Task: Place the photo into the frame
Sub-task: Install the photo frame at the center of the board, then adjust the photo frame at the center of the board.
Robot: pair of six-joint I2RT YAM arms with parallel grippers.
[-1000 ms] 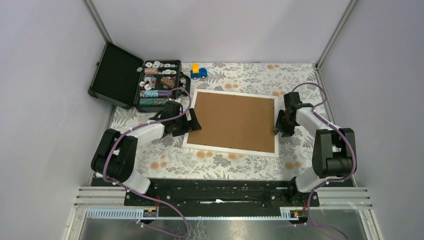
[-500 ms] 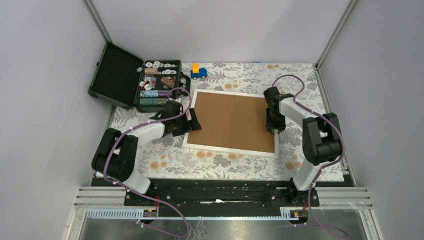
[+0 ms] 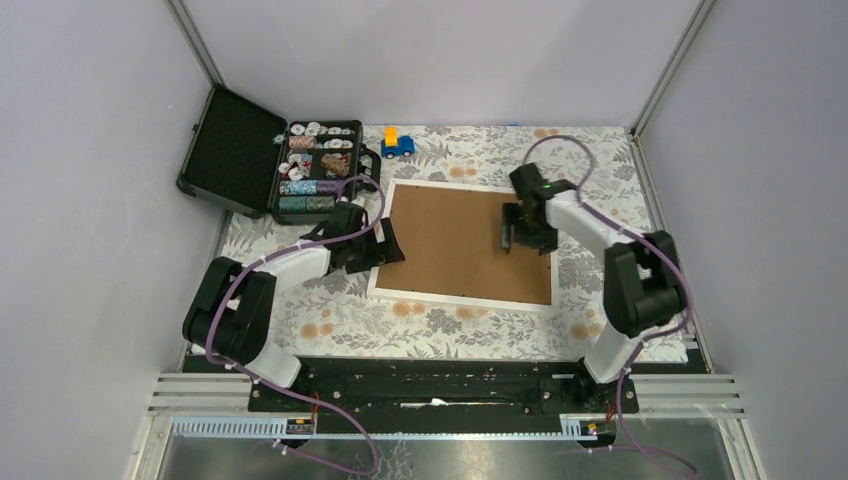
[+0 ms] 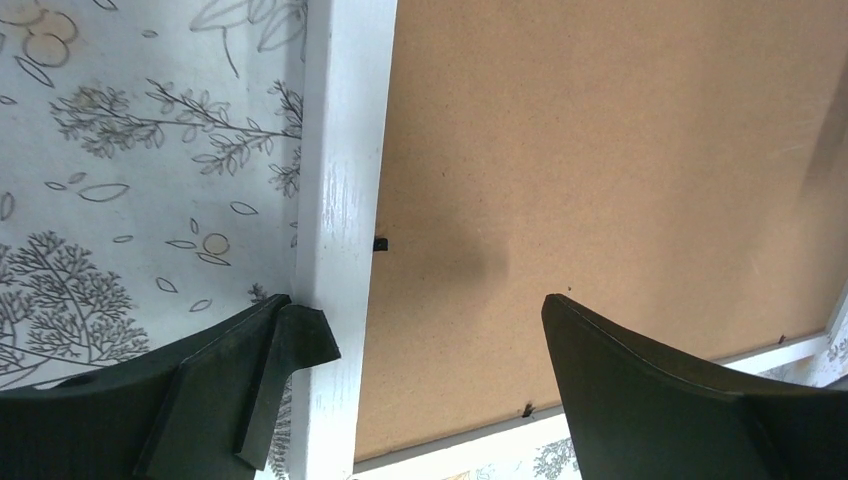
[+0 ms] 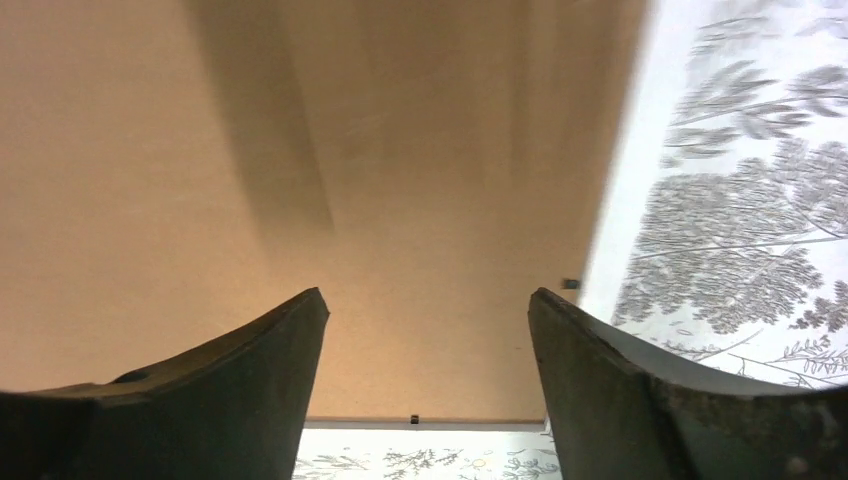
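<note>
The frame (image 3: 460, 298) lies face down on the table, its white moulding (image 4: 340, 150) around a brown back (image 3: 450, 240). The photo is hidden or out of view. My left gripper (image 3: 385, 245) is open at the frame's left edge. In the left wrist view its jaws (image 4: 420, 305) straddle the moulding, one finger at the outer side and the other over the brown back. My right gripper (image 3: 520, 238) hangs open above the back's right part. Between its fingers (image 5: 428, 295) there is only brown board (image 5: 420, 130), with the white right edge (image 5: 620, 170) beside it.
An open black case (image 3: 232, 150) with compartments of small items (image 3: 318, 170) stands at the back left, close behind the left arm. A blue and orange toy car (image 3: 397, 145) sits beyond the frame. A floral cloth (image 3: 460, 330) covers the table, with walls at the left, right and back.
My right gripper has moved left from the frame's right edge to above the brown back, and its jaws have widened. The left arm has barely moved.
</note>
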